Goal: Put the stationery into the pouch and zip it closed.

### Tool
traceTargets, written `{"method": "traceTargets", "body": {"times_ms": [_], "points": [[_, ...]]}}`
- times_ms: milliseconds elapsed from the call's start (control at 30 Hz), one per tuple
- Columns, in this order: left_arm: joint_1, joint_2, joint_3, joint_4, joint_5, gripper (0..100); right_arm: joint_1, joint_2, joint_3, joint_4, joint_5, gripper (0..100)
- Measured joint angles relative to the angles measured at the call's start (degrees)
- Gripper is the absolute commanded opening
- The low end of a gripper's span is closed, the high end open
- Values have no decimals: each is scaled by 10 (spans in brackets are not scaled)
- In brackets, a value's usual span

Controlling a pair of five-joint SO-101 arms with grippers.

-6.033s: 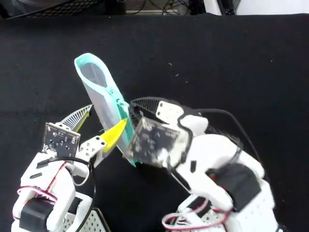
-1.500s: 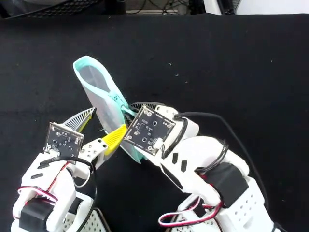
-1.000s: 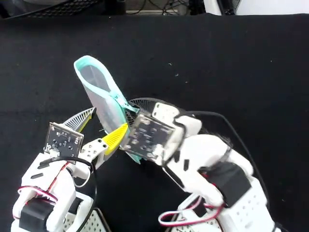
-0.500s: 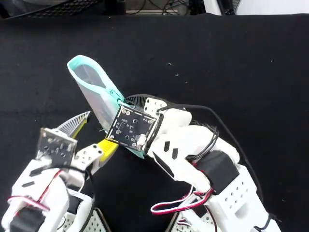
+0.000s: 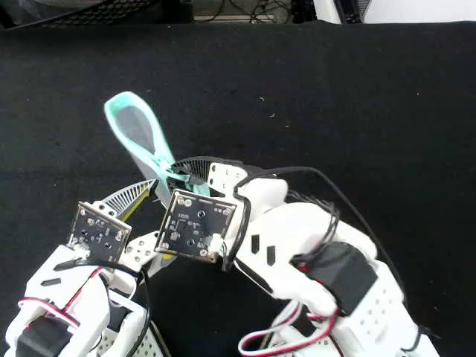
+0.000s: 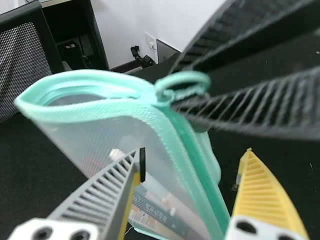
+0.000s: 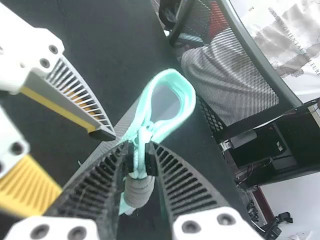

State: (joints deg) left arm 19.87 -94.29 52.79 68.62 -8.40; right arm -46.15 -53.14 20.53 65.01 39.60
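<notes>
A mint mesh pouch [image 5: 134, 130] stands tilted on the black table, its open end up and to the far left. My left gripper [image 5: 158, 202] is open around the pouch body [image 6: 100, 130], a grey finger [image 6: 107, 192] on one side and a yellow finger [image 6: 256, 195] on the other. My right gripper [image 5: 172, 175] is shut on the zipper pull [image 6: 182, 86], its black ribbed fingers [image 7: 102, 190] pinching the pull [image 7: 141, 156] just below the open loop of the pouch mouth [image 7: 170, 100]. Stationery [image 6: 150, 207] shows through the mesh low inside.
Black cloth [image 5: 335, 97] covers the table, with free room to the right and far side. The arms' white bases [image 5: 149, 343] sit at the near edge. A mesh office chair [image 7: 235, 75] stands beyond the table.
The right arm has swung left and nearer along the zip, holding the pull. The pouch top has leaned further left and its mouth has narrowed. The left arm shifted slightly.
</notes>
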Motion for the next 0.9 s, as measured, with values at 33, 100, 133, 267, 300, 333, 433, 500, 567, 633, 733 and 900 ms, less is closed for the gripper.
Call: {"method": "traceTargets", "body": {"times_ms": [33,100,133,267,300,333,433,500,567,633,733,900], "points": [[0,0,3,0,0,311,0,0,-11,11,0,12],[0,0,3,0,0,311,0,0,-33,33,0,12],[0,0,3,0,0,311,-1,0,-40,45,0,12],[3,0,3,0,0,310,0,0,-53,74,0,12],[3,0,3,0,0,310,0,0,-55,81,0,12],[3,0,3,0,0,310,0,0,-56,87,0,12],[-7,0,3,0,2,312,0,0,-76,113,0,12],[-31,0,3,-11,2,313,0,0,-98,127,0,12],[-58,0,11,-27,3,313,0,0,-123,142,0,12],[-81,0,23,-43,3,313,-1,-7,-147,154,0,12],[-94,0,35,-54,3,314,-2,-7,-160,158,0,12],[-98,0,35,-55,3,314,-2,-6,-139,158,0,12]]}}
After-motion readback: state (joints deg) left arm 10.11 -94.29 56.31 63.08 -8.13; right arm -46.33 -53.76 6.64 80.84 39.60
